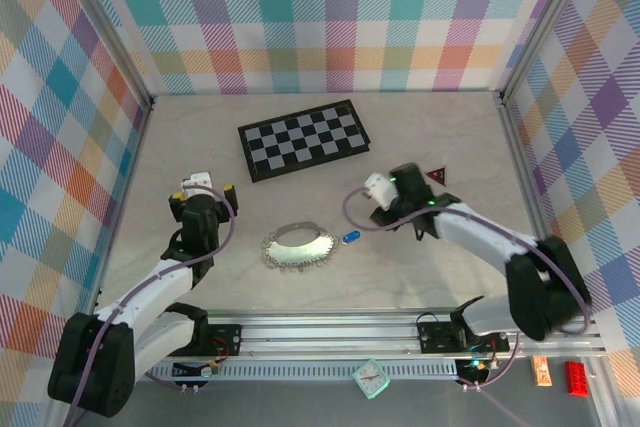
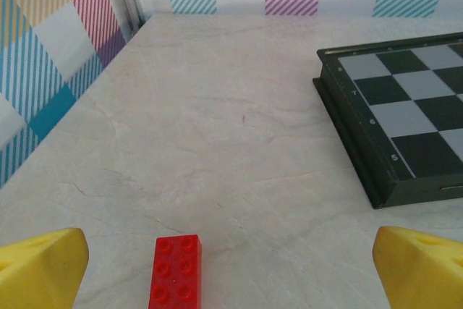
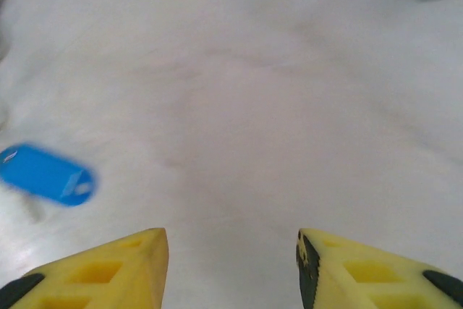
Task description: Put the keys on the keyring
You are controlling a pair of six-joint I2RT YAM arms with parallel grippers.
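1. My left hand (image 1: 203, 191) hovers over the left part of the bench (image 1: 430, 277). Its yellow fingers (image 2: 40, 265) are spread wide, holding no object.
2. In the left wrist view, a small red block (image 2: 176, 273) lies flat on the bench between those fingers, closer to the left one. Neither finger touches it.
3. The black-and-white chessboard (image 1: 305, 139) lies flat at the back middle of the bench. In my left wrist view it is ahead and to the right.
4. A silver necklace lies flat at the front middle of the bench, between my 2 arms. Its broad, shiny loop carries a fringe of small wire rings (image 1: 318, 254).
5. The blue key (image 1: 351, 237) lies on the bench just right of the necklace, outside the loop and apart from it.
6. My right hand (image 1: 388, 213) hangs low over the bench just right of the blue key. Its fingers (image 3: 108, 269) are parted over bare surface, and the key is ahead and to their left.
7. A dark red triangle (image 1: 436, 175) sits just beyond my right hand.
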